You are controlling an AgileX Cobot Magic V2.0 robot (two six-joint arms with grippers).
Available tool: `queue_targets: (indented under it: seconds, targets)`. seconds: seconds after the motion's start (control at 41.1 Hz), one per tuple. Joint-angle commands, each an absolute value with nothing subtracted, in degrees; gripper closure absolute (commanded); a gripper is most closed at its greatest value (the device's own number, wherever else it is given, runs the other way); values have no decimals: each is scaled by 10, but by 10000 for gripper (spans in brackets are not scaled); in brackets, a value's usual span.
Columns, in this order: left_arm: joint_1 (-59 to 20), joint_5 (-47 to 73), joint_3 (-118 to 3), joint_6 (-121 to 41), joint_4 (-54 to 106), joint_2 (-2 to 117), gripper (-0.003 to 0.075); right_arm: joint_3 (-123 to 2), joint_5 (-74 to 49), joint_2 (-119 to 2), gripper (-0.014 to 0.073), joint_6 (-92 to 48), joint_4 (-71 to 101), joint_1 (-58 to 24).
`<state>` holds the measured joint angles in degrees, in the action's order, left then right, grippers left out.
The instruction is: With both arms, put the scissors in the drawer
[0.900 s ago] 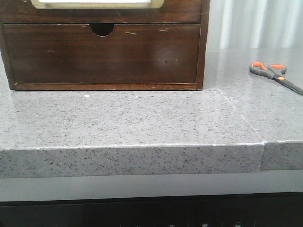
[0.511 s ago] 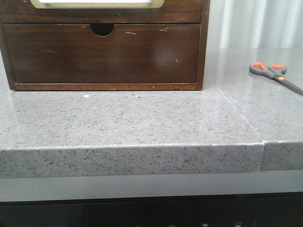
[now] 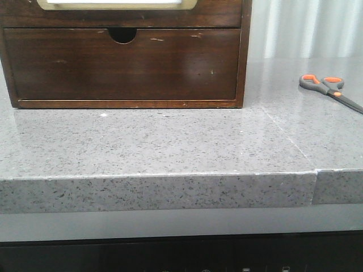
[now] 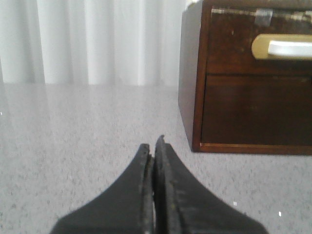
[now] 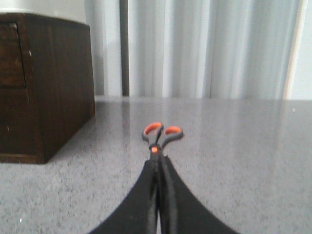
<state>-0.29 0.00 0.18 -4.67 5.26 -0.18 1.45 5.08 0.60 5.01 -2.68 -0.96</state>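
Plainly, with the scissors (image 3: 329, 89) lying flat on the grey counter (image 3: 170, 147) right of the cabinet, the drawer (image 4: 258, 46) not opened, and both the left gripper (image 4: 154, 146) and right gripper (image 5: 158, 163) pinched closed and empty, a low approach could shove the scissors away.

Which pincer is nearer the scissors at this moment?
Right. The right pincer, shut, sits well back from the scissors, lined up with them. The left pincer, also shut, faces the cabinet's corner with no scissors in its view.
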Motion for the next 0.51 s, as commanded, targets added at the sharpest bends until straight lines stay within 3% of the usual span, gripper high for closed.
queue_targets:
  seconds: [0.0, 0.487]
  targets:
    - [-6, -66, -3, -42, 62, -12, 741, -4, 99, 15, 710, 47, -29, -6]
    - [-6, 128, -345, -42, 60, 80, 741, -294, -158, -77, 710, 46, -30, -7]
